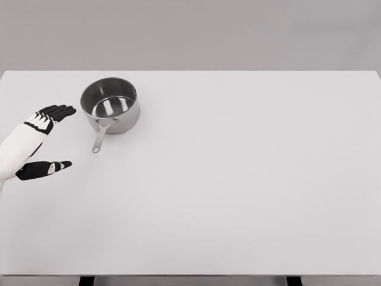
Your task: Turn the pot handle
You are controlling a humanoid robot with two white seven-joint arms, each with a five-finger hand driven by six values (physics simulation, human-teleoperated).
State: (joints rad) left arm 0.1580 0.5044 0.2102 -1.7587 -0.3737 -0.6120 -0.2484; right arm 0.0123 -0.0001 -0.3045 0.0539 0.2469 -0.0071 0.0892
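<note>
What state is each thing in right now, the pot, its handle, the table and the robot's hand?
Pot: upright, empty, standing on the table's far left part.
Pot handle: pointing toward the robot and slightly left, untouched.
Left hand: open, fingers extended, left of the pot, apart from it.
Table: white, carrying only the pot.
Right hand: not in view.

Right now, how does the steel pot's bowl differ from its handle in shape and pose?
The shiny steel pot bowl is round, wide and open-topped, standing upright on the white table; the thin steel handle is a narrow straight bar lying low and pointing toward the camera, slightly left. The bowl sits nearer to the open left hand than the handle tip does. Both share the same polished metal.
</note>
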